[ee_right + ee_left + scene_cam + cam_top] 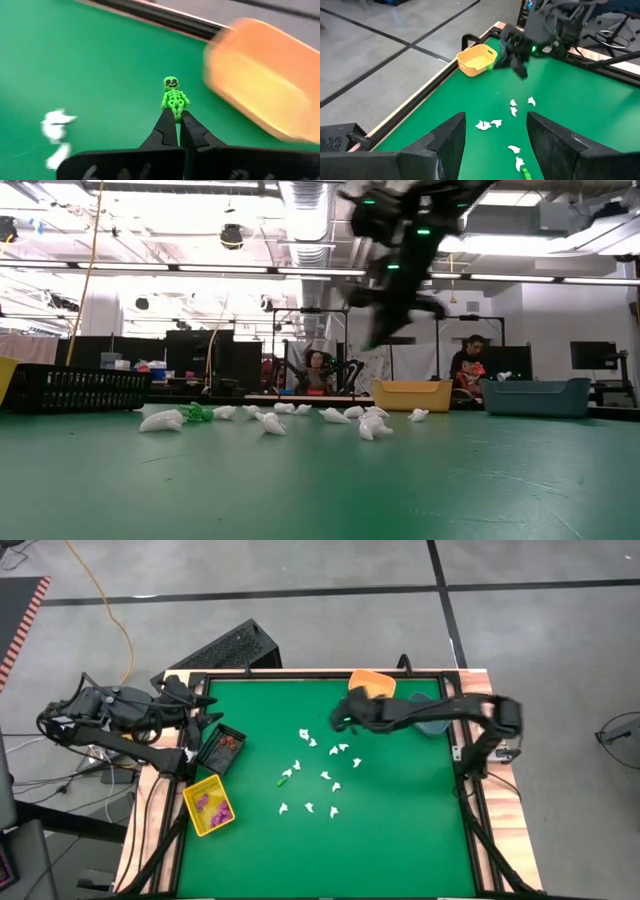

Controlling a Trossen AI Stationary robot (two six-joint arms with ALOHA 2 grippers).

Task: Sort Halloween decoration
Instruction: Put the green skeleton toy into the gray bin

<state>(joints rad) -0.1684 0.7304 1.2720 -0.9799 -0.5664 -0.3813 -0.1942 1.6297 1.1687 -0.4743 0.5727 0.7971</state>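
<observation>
The right gripper, pinched shut on a tiny bright-green plastic skeleton, hangs above the mat; the skeleton's long axis points straight out from the fingertips, and the orange plastic bin lies just ahead and aside. The left gripper waits open, far off

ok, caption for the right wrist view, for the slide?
Right tool shut on a green skeleton, above the green table near the orange bin.

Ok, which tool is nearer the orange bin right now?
The right. The right tool, shut on a green skeleton, sits just beside the orange bin. The left tool waits open at the table's far left edge, over by the black bin.
</observation>
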